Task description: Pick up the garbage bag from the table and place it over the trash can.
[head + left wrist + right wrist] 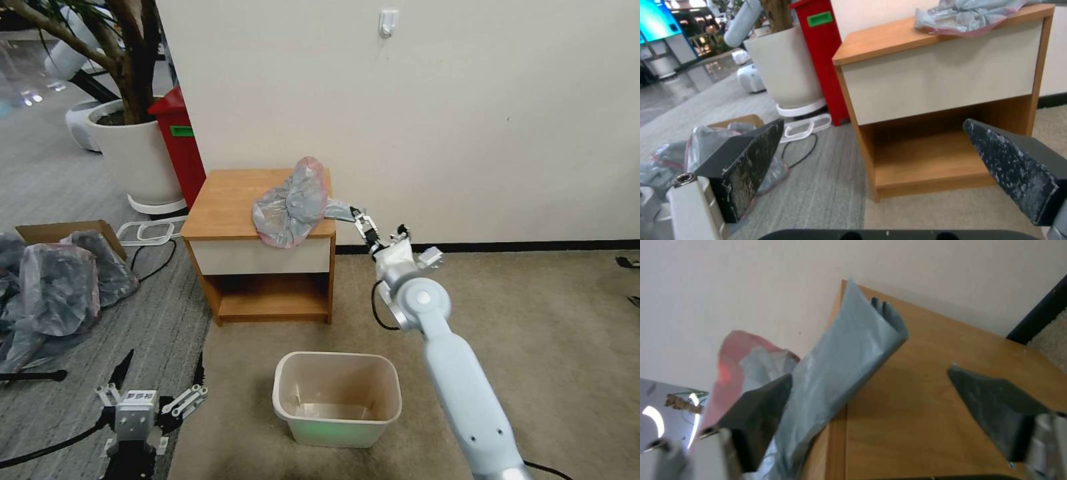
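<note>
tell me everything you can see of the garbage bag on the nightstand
The thin translucent grey plastic garbage bag with a pink rim lies crumpled on the front right part of the small wooden nightstand's orange-brown top, sagging over the front edge. A flattened grey corner sticks out past the right side, between the open fingers of the right gripper.

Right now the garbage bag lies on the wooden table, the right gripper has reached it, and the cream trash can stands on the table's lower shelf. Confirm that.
One detail is wrong. The head view shows the trash can on the carpet in front of the table, not on its lower shelf. The rest holds: the garbage bag lies on the tabletop, and the right gripper has reached it.
</note>
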You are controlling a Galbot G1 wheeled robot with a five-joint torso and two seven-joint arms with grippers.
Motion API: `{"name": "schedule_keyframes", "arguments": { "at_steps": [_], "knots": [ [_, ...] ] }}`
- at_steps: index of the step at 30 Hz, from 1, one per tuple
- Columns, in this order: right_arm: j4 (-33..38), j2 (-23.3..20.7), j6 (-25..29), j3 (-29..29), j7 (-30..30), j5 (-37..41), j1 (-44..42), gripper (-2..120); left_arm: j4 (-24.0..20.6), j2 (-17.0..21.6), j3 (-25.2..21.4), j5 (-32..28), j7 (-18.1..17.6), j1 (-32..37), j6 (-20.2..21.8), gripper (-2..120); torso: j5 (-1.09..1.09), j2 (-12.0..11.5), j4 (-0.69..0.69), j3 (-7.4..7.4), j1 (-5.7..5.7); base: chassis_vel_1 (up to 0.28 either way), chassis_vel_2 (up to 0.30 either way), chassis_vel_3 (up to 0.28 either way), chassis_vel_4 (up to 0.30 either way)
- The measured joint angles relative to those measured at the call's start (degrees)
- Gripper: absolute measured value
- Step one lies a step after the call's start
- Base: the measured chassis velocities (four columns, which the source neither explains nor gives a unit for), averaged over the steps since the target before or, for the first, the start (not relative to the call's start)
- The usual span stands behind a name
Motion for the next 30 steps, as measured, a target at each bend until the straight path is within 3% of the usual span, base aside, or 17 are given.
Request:
{"name": "schedule_keyframes", "arguments": {
  "at_steps": [2, 5, 7, 20, 23, 28, 30],
  "knots": [
    [-2.3, 0.5, 0.1, 0.4, -0.8, -0.1, 1.4, 77, 0.0, -0.1, 0.0, 0.0, 0.0, -0.1, 0.0, 100, 0.00, 0.0, 0.00, 0.00, 0.00, 0.000, 0.000, 0.000, 0.000],
    [-3.0, 0.6, 0.1, 0.6, -1.2, -0.1, 1.9, 72, 0.0, -0.2, 0.0, 0.0, 0.0, -0.1, 0.0, 100, 0.00, 0.0, 0.00, 0.00, 0.00, 0.000, 0.000, 0.000, 0.000],
    [-4.0, 0.9, 0.2, 0.8, -1.7, -0.2, 2.7, 61, 0.0, -0.3, 0.0, 0.0, 0.0, -0.1, 0.0, 100, 0.00, 0.0, 0.00, 0.00, 0.00, 0.000, 0.000, 0.000, 0.000],
    [-4.2, 2.1, 0.7, 0.5, -1.6, -0.5, 3.6, 17, 0.0, -0.8, -0.2, 0.3, 0.1, -0.2, 0.2, 100, 0.01, 0.0, 0.00, 0.00, 0.00, 0.000, 0.000, 0.000, 0.000],
    [-2.9, 1.5, 0.4, 0.2, -1.6, -0.5, 3.5, 0, 0.0, -1.0, -0.6, 0.7, 0.1, -0.2, 0.2, 100, 0.01, 0.0, 0.00, 0.00, 0.00, 0.000, 0.000, 0.000, 0.000],
    [0.6, 0.4, 0.3, -0.1, -1.0, -0.1, 2.2, 0, 0.0, -1.0, -0.7, 0.9, 0.1, -0.2, 0.2, 100, 0.01, 0.0, 0.01, 0.00, 0.00, 0.000, 0.000, 0.000, 0.000],
    [5.7, -1.0, 0.2, -0.3, 0.9, 1.8, 0.0, 0, 0.0, -1.0, -0.6, 1.3, 0.1, -0.2, 0.1, 100, 0.01, 0.0, 0.00, 0.00, 0.00, 0.000, 0.000, 0.000, 0.000]
  ]
}}
